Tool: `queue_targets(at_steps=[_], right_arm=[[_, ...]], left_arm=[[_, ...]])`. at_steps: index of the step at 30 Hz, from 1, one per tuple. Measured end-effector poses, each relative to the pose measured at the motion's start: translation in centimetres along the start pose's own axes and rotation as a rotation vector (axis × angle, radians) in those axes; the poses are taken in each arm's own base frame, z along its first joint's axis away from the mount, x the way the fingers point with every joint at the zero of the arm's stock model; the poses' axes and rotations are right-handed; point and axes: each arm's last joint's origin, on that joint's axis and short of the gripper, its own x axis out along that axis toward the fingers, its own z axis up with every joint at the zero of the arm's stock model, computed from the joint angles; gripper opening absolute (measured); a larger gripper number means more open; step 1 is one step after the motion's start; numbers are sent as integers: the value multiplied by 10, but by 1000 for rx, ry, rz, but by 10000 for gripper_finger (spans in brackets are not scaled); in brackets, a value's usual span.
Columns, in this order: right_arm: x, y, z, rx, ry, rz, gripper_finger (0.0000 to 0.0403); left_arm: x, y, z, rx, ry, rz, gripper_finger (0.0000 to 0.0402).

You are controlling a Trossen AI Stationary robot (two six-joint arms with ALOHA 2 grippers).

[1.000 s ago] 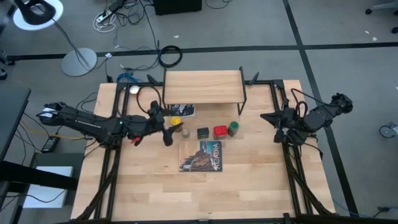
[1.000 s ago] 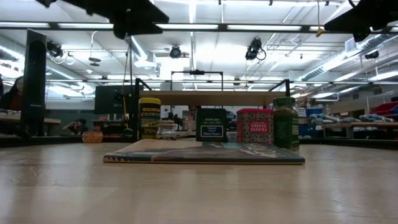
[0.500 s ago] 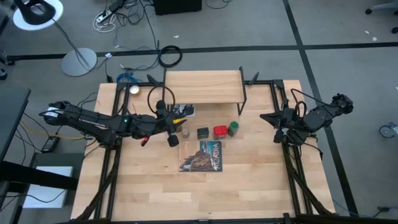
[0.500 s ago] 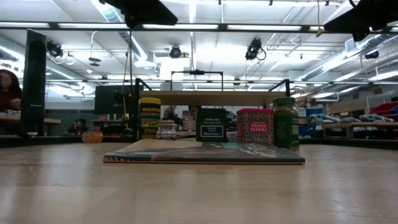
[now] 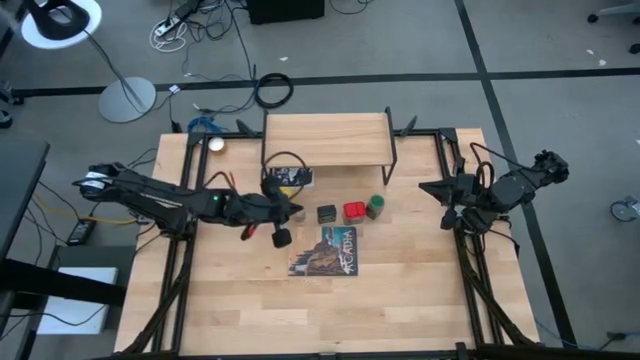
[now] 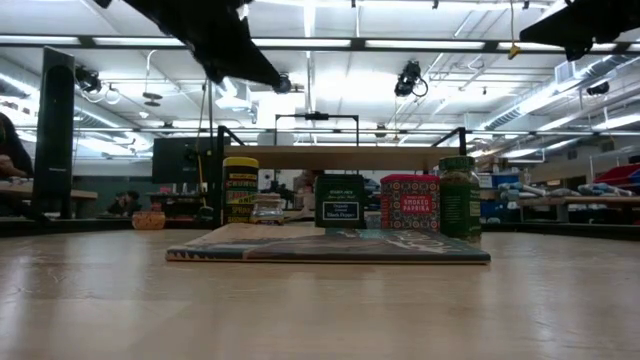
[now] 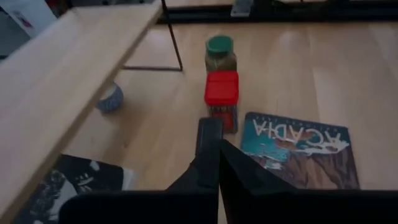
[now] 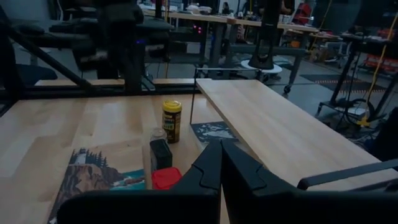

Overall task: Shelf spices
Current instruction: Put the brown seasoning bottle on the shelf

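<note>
The spices stand in a row on the table in front of the shelf (image 5: 325, 140): yellow-capped jar (image 8: 171, 121), tiny clear jar (image 8: 158, 134), black tin (image 5: 326, 213), red tin (image 7: 221, 99), green-capped jar (image 7: 220, 53). My left gripper (image 7: 217, 146) hovers shut and empty above the left end of this row, near the clear jar (image 6: 267, 208), pointing along the row. At the table's right edge my right gripper (image 8: 219, 155) waits, shut, holding nothing.
A flat picture-covered book (image 5: 325, 250) lies on the table in front of the row. A picture card (image 5: 290, 178) lies half under the shelf. A small grey round thing (image 7: 111, 98) sits under the shelf. The shelf's board (image 7: 74, 68) is bare.
My left gripper has come down a little and slightly toward the table's front edge, staying near the row's left end. It has turned about its wrist and shut on nothing. The spices have stayed in place.
</note>
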Motion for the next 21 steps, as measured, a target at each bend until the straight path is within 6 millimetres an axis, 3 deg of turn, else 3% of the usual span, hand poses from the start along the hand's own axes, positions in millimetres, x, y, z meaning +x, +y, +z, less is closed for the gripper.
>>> queue_targets(at_steps=[4,14,21], right_arm=[[0,0,1,-1,-6,0,4],[0,0,1,-7,-8,0,6],[0,0,1,-8,-8,0,4]], left_arm=[[14,-5,-5,28,10,2,48],[23,-8,-17,42,104,-7,209],[33,-11,-29,20,184,11,263]])
